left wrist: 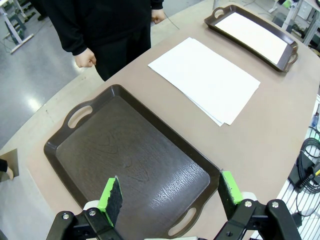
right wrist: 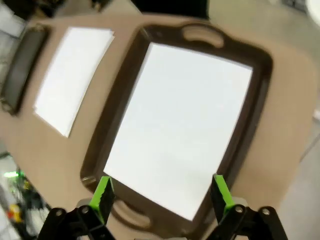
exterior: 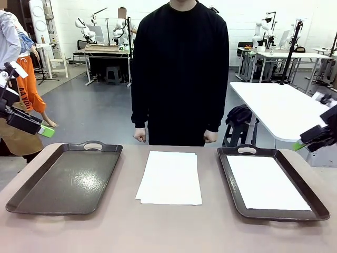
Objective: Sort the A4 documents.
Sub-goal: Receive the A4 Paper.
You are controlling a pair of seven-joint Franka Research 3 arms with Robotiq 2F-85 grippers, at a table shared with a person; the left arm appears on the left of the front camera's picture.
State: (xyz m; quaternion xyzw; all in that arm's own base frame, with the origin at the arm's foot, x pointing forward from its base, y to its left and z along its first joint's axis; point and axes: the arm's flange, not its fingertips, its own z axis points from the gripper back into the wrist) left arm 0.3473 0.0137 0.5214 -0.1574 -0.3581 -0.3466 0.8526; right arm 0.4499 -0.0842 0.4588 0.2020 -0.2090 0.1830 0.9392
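- Where the table (exterior: 168, 232) lies bare between the two trays, you have the stack (exterior: 169, 177) of white A4 sheets. It lies flat, and its edges are slightly fanned at the near left corner, so more than one sheet shows.
- Your stack touches neither tray and sits closer to the table's far edge than to the near one.
- One more sheet (exterior: 266, 183) lies flat inside the right tray (exterior: 230, 179). It covers most of the floor, with a dark margin around it.
- On the other side of the stack you see the left tray (exterior: 66, 177), dark brown and glossy, with a handle cut-out at each short end.
- Your left gripper (left wrist: 170, 189) hangs above the near end of the left tray. Its jaws are spread wide, the green pads well apart, and nothing is between them.
- Your right gripper (right wrist: 162, 186) hangs above the near end of the right tray and the sheet in it. Its jaws are spread just as wide and grasp nothing. That wrist view is blurred, so finer detail is lost to you.
- From the front, both grippers sit raised at the picture's sides, well clear of the table top.
- Across from you a person (exterior: 180, 68) in a black top stands at the far edge. Both fists (exterior: 139, 135) are closed and hang just beyond that edge, apart from the paper and the trays.
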